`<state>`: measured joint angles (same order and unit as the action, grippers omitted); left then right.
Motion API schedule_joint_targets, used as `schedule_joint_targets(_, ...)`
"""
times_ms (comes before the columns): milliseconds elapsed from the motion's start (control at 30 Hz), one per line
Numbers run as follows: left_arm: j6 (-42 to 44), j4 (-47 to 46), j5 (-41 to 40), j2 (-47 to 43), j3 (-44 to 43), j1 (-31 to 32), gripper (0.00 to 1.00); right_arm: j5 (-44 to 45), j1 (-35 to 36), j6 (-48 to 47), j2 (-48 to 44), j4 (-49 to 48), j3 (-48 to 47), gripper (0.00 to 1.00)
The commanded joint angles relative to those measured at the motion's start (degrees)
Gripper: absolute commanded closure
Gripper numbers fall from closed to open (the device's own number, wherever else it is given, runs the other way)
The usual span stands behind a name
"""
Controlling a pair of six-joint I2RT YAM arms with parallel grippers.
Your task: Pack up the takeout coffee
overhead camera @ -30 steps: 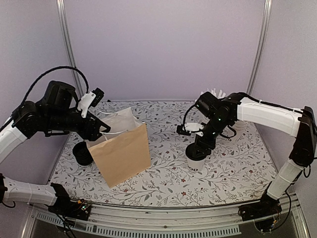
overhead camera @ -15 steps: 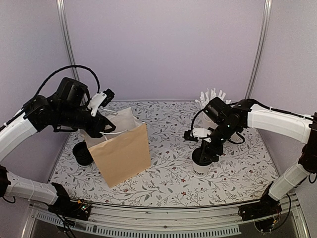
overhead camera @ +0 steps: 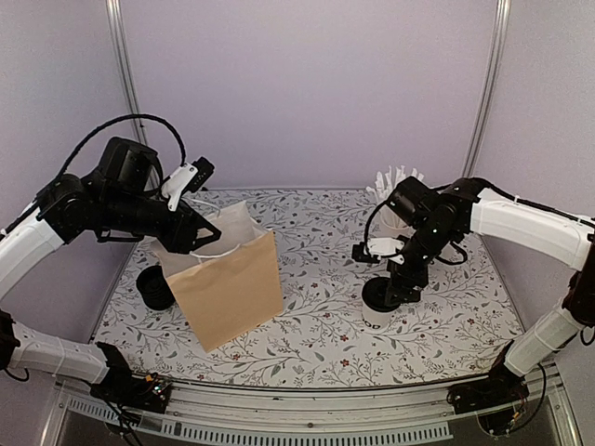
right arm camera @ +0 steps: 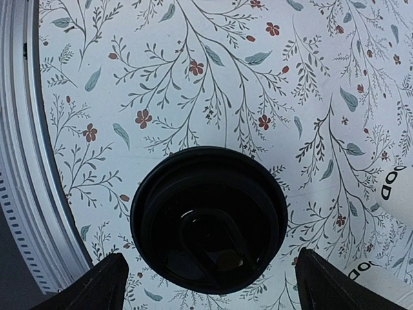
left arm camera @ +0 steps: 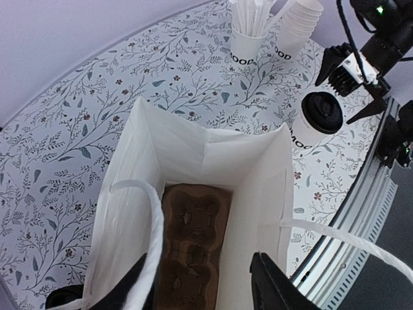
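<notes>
The takeout coffee [overhead camera: 381,305], a small white paper cup with a black lid, stands upright on the flowered bench [overhead camera: 316,348], right of centre and well apart from the brown paper bag [overhead camera: 232,290]. The right gripper [right arm camera: 216,281] hangs directly over it with its fingers [right arm camera: 97,284] spread wide, one to each side of the lid and clear of its rim, so nothing is gripped. The bag stands open on the left of the bench, and a brown cardboard cup carrier [left arm camera: 190,239] lies flat on its bottom. The left gripper [left arm camera: 203,287] hovers at the bag's mouth with its jaws apart. A white handle [left arm camera: 153,219] loops close by one finger, though whether it rests on that finger I cannot tell. Just left of the bag sits a dark round shape [overhead camera: 155,288], perhaps another lidded cup, mostly in view. At the far right stand a white cup of straws [left arm camera: 248,40] and, beside it, a tilted stack of lidless cups [left arm camera: 295,26].
</notes>
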<state>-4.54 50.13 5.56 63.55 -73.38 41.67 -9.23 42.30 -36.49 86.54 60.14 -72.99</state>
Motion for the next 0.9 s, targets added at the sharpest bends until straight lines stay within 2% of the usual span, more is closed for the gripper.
schedule_joint_targets(0,-0.5,0.2,0.8,-1.6,0.3,-0.6,0.46,3.0,-0.3,-0.8,1.4,3.0,-4.2,0.06)
schedule_joint_targets(333,-0.5,0.9,0.9,-3.4,1.0,-0.6,0.44,2.0,-0.2,-1.5,8.3,6.5,-9.3,0.07)
schedule_joint_targets(867,-0.1,1.5,0.2,-4.8,1.8,-0.6,0.43,1.2,0.5,-0.6,10.1,7.4,-13.2,0.09)
